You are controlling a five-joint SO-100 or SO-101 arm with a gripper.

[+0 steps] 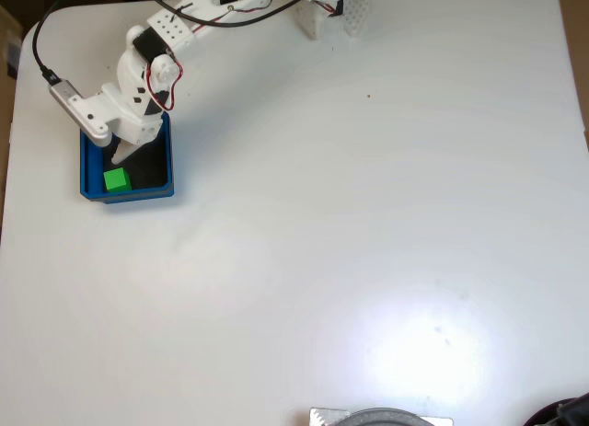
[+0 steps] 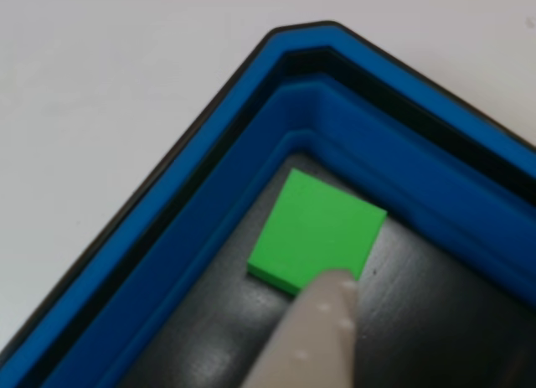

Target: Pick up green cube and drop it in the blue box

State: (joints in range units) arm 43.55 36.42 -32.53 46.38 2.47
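fixed view: arm point(image 1: 152, 67) bent over blue box point(image 1: 88, 173), tool point(image 1: 122, 153) released above green cube point(image 1: 116, 179).

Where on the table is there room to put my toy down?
Almost the whole white table is bare: the middle, right side and bottom left. It is crowded at top left, where the arm hangs over the blue box holding the green cube.

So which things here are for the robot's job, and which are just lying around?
For the job:
- green cube, lying on the box's dark floor
- blue box
- gripper, over the box

Just lying around:
- grey round thing at the bottom edge
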